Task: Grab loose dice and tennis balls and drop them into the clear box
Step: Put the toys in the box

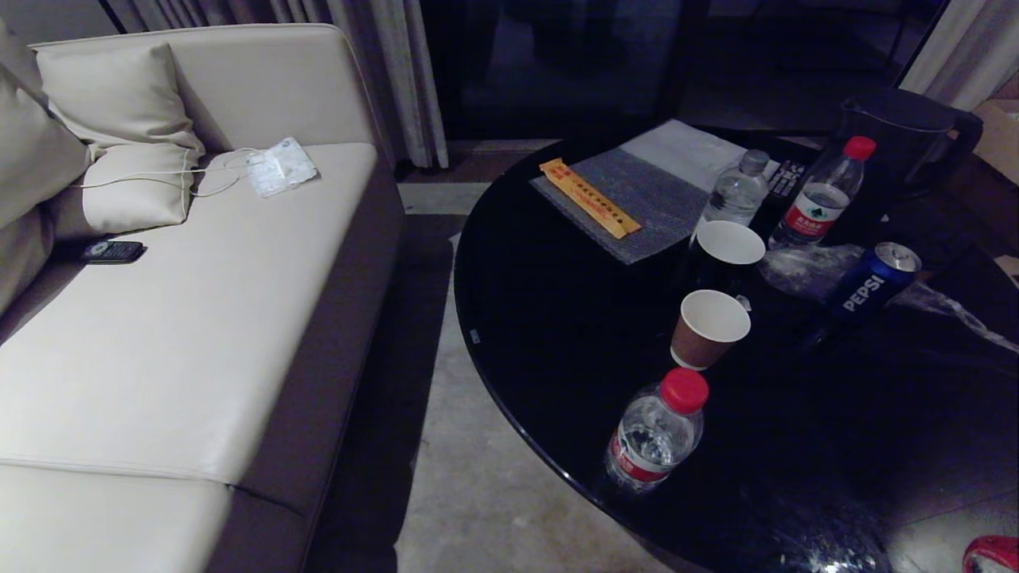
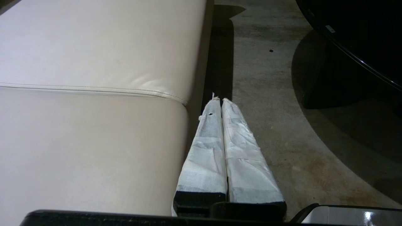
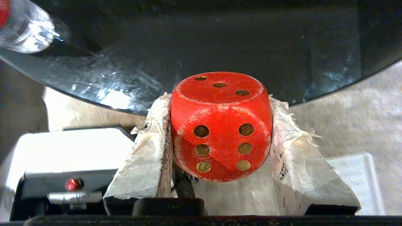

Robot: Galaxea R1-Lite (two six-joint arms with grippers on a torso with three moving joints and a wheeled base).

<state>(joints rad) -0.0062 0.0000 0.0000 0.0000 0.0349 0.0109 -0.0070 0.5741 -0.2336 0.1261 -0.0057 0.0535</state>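
Observation:
A red die [image 3: 221, 125] with gold pips sits clamped between the white-wrapped fingers of my right gripper [image 3: 220, 103], held in the air just off the near rim of the black round table [image 3: 201, 47]. Its red edge [image 1: 991, 555] peeks into the bottom right corner of the head view. My left gripper [image 2: 219, 100] is shut and empty, parked high over the floor between the sofa and the table. The tennis balls and the other dice are out of view; the clear box shows in part at the lower right of the right wrist view.
The black table [image 1: 557, 334] carries water bottles [image 1: 657, 430], two paper cups [image 1: 708, 326], a Pepsi can [image 1: 872, 286], a kettle [image 1: 907, 135] and a grey mat [image 1: 637, 199]. A beige sofa [image 1: 199, 318] with cushions and a remote [image 1: 111, 251] stands left. Bare floor [image 1: 478, 477] lies between them.

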